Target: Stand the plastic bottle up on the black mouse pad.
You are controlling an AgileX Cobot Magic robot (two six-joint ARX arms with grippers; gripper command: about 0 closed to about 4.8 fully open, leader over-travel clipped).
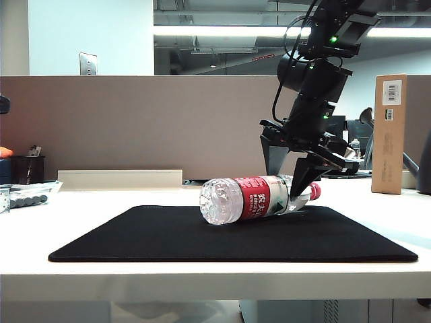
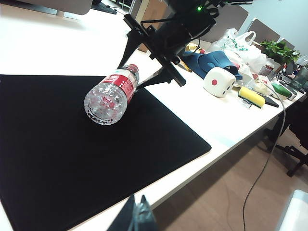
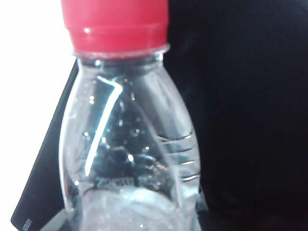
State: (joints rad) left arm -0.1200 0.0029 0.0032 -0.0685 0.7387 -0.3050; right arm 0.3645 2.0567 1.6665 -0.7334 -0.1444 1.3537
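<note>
The plastic bottle (image 1: pixel 246 198) lies on its side on the black mouse pad (image 1: pixel 168 235), with its red cap (image 1: pixel 314 190) tipped slightly up toward the right. My right gripper (image 1: pixel 296 194) comes down from above and is shut on the bottle's shoulder just below the cap. In the left wrist view the ribbed base (image 2: pixel 103 103) faces the camera and the right gripper's fingers (image 2: pixel 161 79) straddle the neck. The right wrist view is filled by the clear bottle (image 3: pixel 125 144) and its cap, with the pad (image 3: pixel 250 96) behind. My left gripper (image 2: pixel 137 198) hangs shut and empty beyond the pad's near corner.
A tall cardboard box (image 1: pixel 389 134) stands at the right rear. Beside the pad lie a white die (image 2: pixel 219 82), a blue cushion (image 2: pixel 211 60), a yellow block (image 2: pixel 251 96) and plastic bags (image 2: pixel 240 41). A grey partition (image 1: pixel 135 128) closes the back. The table edge (image 2: pixel 226 139) drops to the floor.
</note>
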